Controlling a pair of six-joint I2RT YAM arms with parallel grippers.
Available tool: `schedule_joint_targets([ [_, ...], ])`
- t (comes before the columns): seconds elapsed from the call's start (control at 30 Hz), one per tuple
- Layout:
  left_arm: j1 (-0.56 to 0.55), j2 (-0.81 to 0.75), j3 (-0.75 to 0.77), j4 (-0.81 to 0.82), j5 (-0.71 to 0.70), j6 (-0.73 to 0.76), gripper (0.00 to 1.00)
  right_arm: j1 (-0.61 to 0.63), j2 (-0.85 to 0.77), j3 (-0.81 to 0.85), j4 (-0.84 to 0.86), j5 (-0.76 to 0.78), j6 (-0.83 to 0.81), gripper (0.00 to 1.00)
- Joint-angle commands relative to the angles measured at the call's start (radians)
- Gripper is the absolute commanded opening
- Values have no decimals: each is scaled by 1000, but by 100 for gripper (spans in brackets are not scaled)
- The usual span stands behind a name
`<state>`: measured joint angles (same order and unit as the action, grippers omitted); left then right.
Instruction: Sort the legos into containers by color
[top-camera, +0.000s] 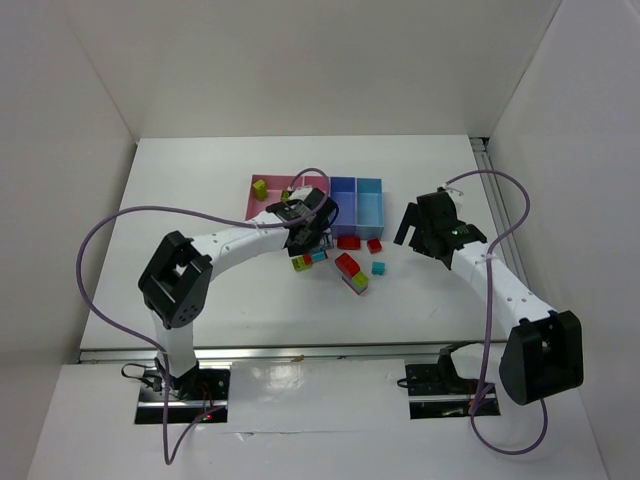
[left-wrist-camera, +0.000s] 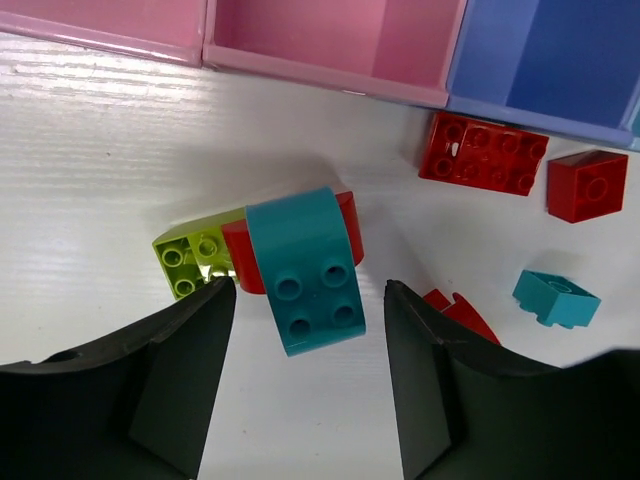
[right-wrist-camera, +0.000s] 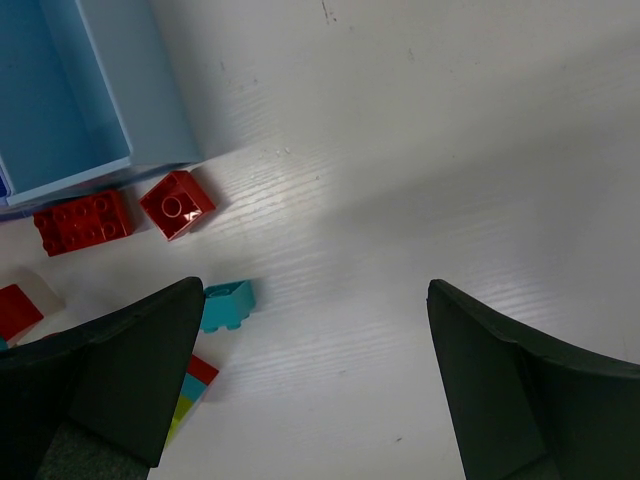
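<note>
The left hand (left-wrist-camera: 310, 288) hovered spread astride the cyan brick (left-wrist-camera: 305, 270), apparently lined up to pinch it for sorting, while the right hand (right-wrist-camera: 315, 290) hung spread and empty over bare worktop (right-wrist-camera: 400, 150)

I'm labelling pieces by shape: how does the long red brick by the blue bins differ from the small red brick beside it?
The long red brick is wider than the small red brick, and shows two rows of studs where the small one shows a single ring. The small one lies nearer the small cyan brick. Both are red, on the table outside the bins.
</note>
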<state>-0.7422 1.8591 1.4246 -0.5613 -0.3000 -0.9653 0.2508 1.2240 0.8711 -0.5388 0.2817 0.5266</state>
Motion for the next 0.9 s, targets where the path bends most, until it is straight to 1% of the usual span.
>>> schedule_joint_targets([
  [0.0, -11, 9, -10, -12, -36, -38, 71, 5, -29, 9, 19, 8, 9, 100],
  [0.1, -11, 18, -10, -12, -45, -27, 65, 5, -29, 19, 10, 8, 9, 100],
  [0.2, -11, 18, -1, -22, -45, -18, 56, 5, -29, 19, 10, 8, 0, 100],
  [0.33, -11, -56, -1, -31, -59, -7, 44, 5, -38, 9, 19, -1, 0, 100],
  [0.37, -11, -76, -1, -40, -59, 3, 40, 5, -38, 9, 31, -1, 0, 100],
  [0.43, -11, -125, -1, -54, -59, 28, 27, 5, -38, 9, 31, -13, 0, 100],
  [0.47, -11, -186, -13, -54, -47, 60, 24, 5, -38, 23, 31, -22, 0, 100],
  [0.5, -11, -220, -22, -54, -35, 78, 15, 5, -38, 37, 31, -41, 0, 100],
  [0.53, -11, -256, -32, -36, -25, 106, 13, 5, -38, 37, 31, -59, -14, 100],
  [0.57, -11, -324, -32, -22, -15, 137, 8, 5, -38, 55, 31, -76, -23, 100],
  [0.6, -11, -357, -50, -6, 20, 210, 8, 5, -38, 77, 31, -119, -43, 100],
  [0.63, -11, -388, -62, 14, 48, 250, 0, 5, -50, 89, 31, -145, -54, 100],
  [0.67, -11, -412, -62, 36, 76, 282, 0, 5, -50, 104, 31, -168, -54, 100],
  [0.7, -11, -457, -62, 56, 154, 359, 0, 5, -70, 127, 31, -230, -78, 100],
  [0.73, -11, -477, -62, 72, 189, 390, 0, 5, -87, 128, 48, -275, -79, 100],
  [0.77, -11, -498, -72, 95, 220, 420, 0, 5, -137, 128, 94, -321, -79, 100],
  [0.8, -11, -521, -90, 169, 254, 453, 0, 5, -168, 128, 127, -376, -89, 100],
  [0.83, -2, -543, -127, 201, 293, 497, 0, 5, -197, 108, 163, -488, -89, 100],
  [0.87, 9, -570, -136, 221, 315, 507, 0, 5, -249, 108, 227, -536, -89, 100],
])
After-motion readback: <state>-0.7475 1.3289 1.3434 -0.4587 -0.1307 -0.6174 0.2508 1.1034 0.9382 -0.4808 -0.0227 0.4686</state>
